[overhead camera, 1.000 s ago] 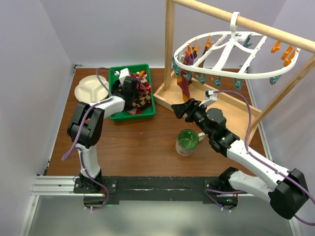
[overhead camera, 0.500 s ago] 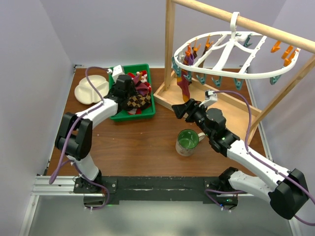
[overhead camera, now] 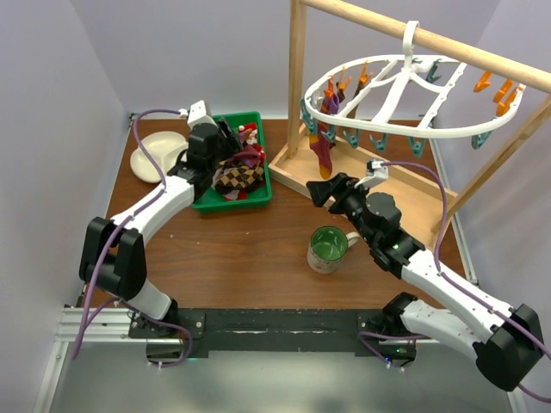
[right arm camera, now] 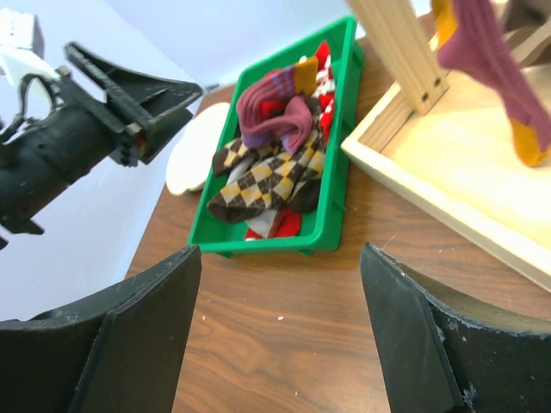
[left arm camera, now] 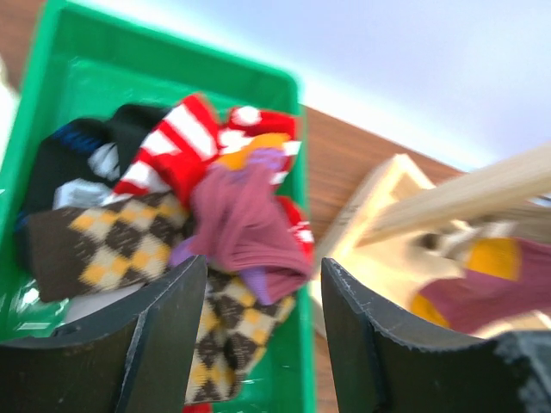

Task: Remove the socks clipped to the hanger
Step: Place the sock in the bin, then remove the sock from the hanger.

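top: high, near edge, looking down over whole table (overhead camera: 241, 249) | left wrist: close above bin (left arm camera: 86, 73) | right wrist: low, farther off, facing bin (right arm camera: 258, 241) | all share: bin, socks (overhead camera: 237, 176)

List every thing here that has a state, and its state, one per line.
hanger: hooked on the wooden pole.
maroon sock: hanging, clipped to hanger.
green bin: holds loose socks.
left gripper: open, empty, near green bin.
right gripper: open, empty.
mug: upright, looks empty.

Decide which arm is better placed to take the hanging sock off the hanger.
Right. The right gripper is open, close below the maroon sock clipped to the hanger. The left gripper, also open, sits over the green bin, farther from it.
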Robot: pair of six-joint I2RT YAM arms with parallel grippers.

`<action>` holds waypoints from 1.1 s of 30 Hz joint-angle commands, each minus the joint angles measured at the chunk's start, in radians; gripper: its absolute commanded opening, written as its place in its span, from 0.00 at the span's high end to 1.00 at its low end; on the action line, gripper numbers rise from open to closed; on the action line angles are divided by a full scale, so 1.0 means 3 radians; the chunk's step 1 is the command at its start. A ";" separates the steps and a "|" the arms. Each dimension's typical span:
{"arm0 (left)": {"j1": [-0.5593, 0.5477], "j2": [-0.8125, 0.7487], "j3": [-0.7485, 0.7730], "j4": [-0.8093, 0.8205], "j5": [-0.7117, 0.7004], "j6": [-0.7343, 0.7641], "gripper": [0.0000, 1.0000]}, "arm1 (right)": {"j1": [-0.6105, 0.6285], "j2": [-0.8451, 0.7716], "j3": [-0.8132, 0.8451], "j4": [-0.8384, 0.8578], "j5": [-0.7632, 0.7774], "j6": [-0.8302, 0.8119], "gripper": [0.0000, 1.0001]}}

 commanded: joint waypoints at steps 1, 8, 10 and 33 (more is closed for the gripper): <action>-0.0010 -0.0146 -0.0024 0.0542 0.0594 0.0142 0.39 | 0.0000 -0.0247 -0.0147 0.0004 0.0380 -0.0069 0.21; -0.0372 0.0135 0.0175 0.1285 0.1290 0.0475 0.38 | -0.0005 -0.0630 -0.0281 -0.0216 0.0723 -0.0115 0.21; -0.0505 0.0273 0.0242 0.1454 0.1351 0.0576 0.37 | 0.0000 -0.0712 -0.0296 -0.0298 0.0785 -0.0125 0.21; -0.0792 0.1782 0.1254 0.2733 0.1822 0.0689 0.16 | -0.0005 -0.1045 -0.0153 -0.0809 0.0754 -0.0325 0.20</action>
